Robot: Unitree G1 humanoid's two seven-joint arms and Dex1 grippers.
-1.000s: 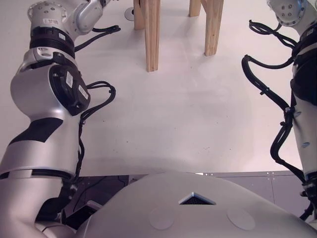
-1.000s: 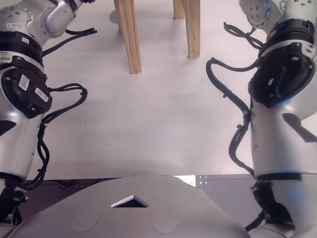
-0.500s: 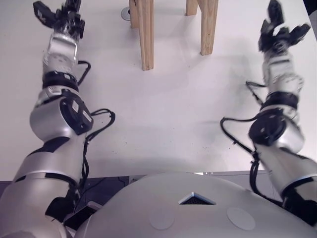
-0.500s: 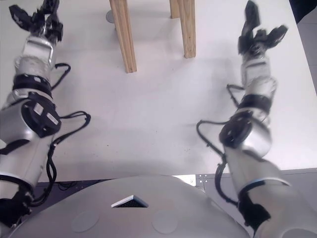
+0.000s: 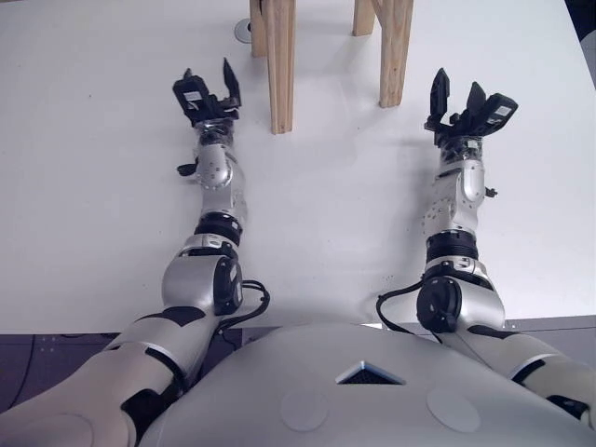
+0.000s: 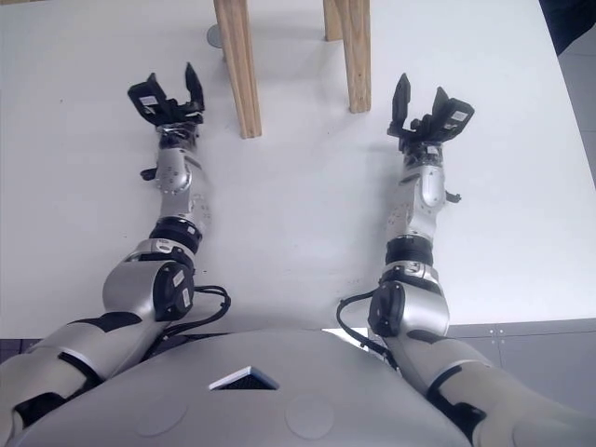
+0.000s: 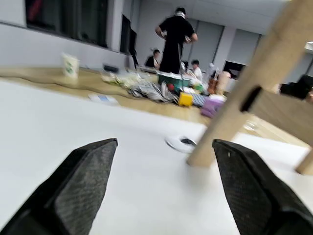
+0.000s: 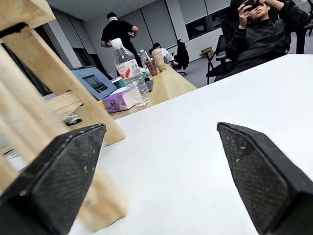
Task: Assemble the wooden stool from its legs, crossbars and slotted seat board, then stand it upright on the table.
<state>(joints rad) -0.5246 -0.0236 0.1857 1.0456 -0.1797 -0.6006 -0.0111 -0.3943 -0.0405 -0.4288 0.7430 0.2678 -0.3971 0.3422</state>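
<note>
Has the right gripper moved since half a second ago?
Yes. The right gripper has come in toward the right stool leg and back toward the robot.

My two head cameras look steeply down onto the bench (image 5: pixel 326 214) from side by side. They share almost the same stretch: both my forearms and the lower stool legs (image 5: pixel 281 65) at the far edge. The left wrist camera sits low behind my left gripper (image 7: pixel 165 143), facing level across the bench. The right wrist camera does likewise behind my right gripper (image 8: pixel 161 126). Both catch the stool legs close by.
</note>
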